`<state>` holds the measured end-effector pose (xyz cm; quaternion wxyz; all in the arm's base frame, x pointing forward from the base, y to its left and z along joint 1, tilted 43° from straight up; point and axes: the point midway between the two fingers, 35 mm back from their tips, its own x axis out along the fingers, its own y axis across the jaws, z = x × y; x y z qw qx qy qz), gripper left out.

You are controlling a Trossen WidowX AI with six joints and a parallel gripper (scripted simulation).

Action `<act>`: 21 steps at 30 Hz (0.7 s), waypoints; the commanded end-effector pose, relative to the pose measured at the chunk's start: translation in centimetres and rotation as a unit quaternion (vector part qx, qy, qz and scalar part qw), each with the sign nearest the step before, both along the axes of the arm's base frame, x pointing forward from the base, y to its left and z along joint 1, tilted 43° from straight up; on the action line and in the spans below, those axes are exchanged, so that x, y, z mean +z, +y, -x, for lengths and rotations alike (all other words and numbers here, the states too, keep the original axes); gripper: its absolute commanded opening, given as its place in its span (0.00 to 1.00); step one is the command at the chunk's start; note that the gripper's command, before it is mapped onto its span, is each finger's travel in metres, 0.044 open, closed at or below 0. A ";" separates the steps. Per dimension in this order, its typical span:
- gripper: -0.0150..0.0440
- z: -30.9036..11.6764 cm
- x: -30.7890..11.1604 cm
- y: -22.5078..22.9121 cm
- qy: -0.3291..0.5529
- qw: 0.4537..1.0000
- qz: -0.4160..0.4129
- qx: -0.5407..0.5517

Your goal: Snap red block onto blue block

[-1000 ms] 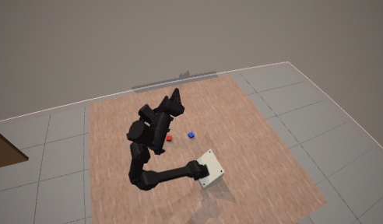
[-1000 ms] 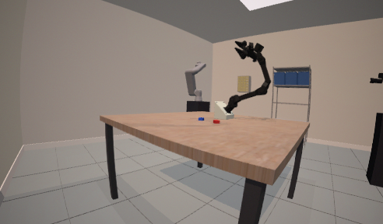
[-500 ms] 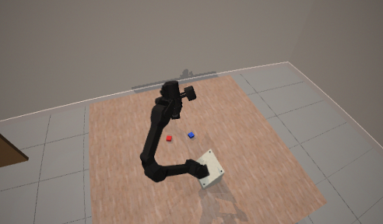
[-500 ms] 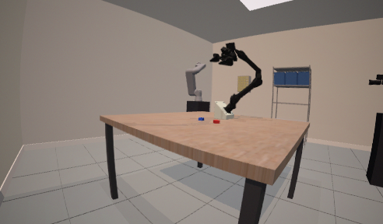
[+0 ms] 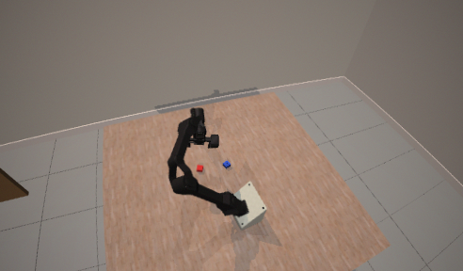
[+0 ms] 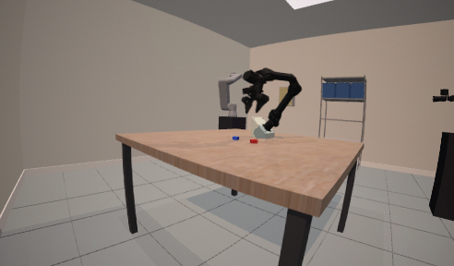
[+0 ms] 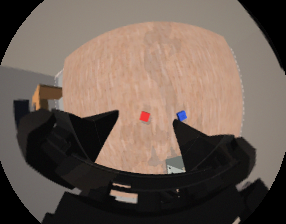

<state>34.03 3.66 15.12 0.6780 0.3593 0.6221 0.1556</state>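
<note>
Table (image 5: 296, 188) (image 6: 212, 157) (image 7: 144, 60), seen from above, has the red block (image 5: 199, 168) (image 6: 254, 141) (image 7: 145, 116) lying on its wooden top, near the blue block (image 5: 227, 165) (image 6: 235, 138) (image 7: 182, 116) but apart from it. The black arm (image 5: 181, 146) (image 6: 292, 85) rises from a pale base (image 5: 256, 199) (image 6: 263, 134) (image 7: 175, 165) and bends round the side of the red block, its pincer (image 5: 202, 140) (image 6: 252, 111) (image 7: 146, 117) out beyond both blocks. From across the room, I see the arm arched over, with the pincer pointing down, well above the tabletop, its two fingers spread wide and nothing between them. Both blocks lie flat below, the red one nearer to me. Behind the table a grey arm (image 6: 224, 94) stands on a black stand (image 6: 232, 122), and a metal shelf (image 6: 320, 111) holds blue bins (image 6: 342, 90) by the far wall. Looking down from the wrist, the dark fingers come in from either side, open; the red block shows in the gap between their tips, though down on the table, and the blue block shows just beside the tip on the right of the view, with a corner of the pale base lower down
</note>
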 end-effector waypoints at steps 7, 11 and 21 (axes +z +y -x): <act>1.00 2.9 -4.6 6.2 0.157 0.986 -0.007 0.052; 1.00 2.8 -7.2 8.2 0.157 0.986 -0.007 0.052; 1.00 3.0 -8.7 9.2 0.157 0.986 -0.008 0.052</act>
